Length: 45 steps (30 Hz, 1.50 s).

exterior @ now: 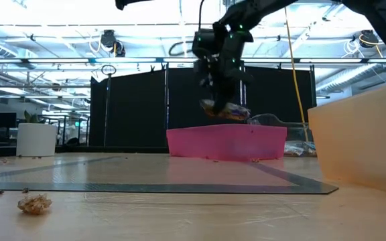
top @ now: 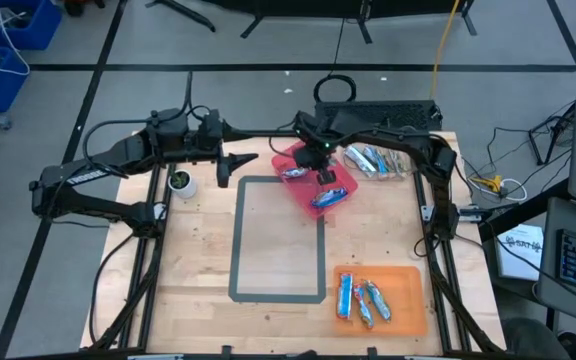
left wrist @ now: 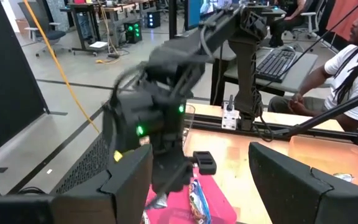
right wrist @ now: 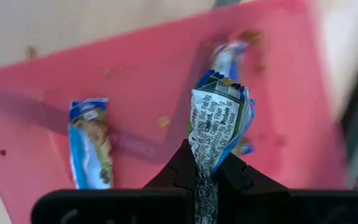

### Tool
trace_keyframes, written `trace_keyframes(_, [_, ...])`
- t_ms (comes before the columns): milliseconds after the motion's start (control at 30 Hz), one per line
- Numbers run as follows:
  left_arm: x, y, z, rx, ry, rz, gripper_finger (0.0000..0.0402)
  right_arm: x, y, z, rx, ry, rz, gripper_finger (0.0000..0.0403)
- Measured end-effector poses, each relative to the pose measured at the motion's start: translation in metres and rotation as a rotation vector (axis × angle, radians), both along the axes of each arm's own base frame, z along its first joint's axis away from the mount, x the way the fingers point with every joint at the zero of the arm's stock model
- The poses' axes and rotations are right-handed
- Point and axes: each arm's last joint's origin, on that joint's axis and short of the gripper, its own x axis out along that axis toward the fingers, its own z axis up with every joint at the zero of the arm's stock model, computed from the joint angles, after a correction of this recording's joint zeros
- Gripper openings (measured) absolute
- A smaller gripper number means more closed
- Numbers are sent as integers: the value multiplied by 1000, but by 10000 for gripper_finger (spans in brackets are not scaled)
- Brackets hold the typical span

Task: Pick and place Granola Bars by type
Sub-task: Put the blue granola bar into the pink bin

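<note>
One granola bar [right wrist: 219, 121] is hanging over the pink tray [top: 303, 190], upper centre of the high view, pinched by its crimped end alone in the right gripper [top: 320, 170], jaws clamped together on the foil. Slippage risk: the thin hold is letting the bar dangle. The left gripper [top: 230, 165] is waiting alongside, jaws apart and empty.

Grey floor [top: 268, 45] crossed by dark lines, blue bins [top: 8, 30] at upper left, black partition screens [exterior: 139, 107] behind, bright ceiling lights [exterior: 59, 47] overhead.
</note>
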Motion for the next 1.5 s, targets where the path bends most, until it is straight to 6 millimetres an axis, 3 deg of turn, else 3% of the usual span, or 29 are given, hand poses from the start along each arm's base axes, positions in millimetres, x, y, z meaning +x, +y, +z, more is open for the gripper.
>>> trace_keyframes(200, [-1,0,1,4,-4,0,269,-2,10,-31,-26,66,19,11])
trace_keyframes(567, [-1,0,1,11,-2,5,269,7,34,-55,-50,2,93,11])
trace_keyframes(1133, [-1,0,1,31,-1,5,269,-5,39,-91,-22,17,117,10])
trace_keyframes(1500, [-1,0,1,20,-2,6,269,-2,38,-91,-39,-14,124,93])
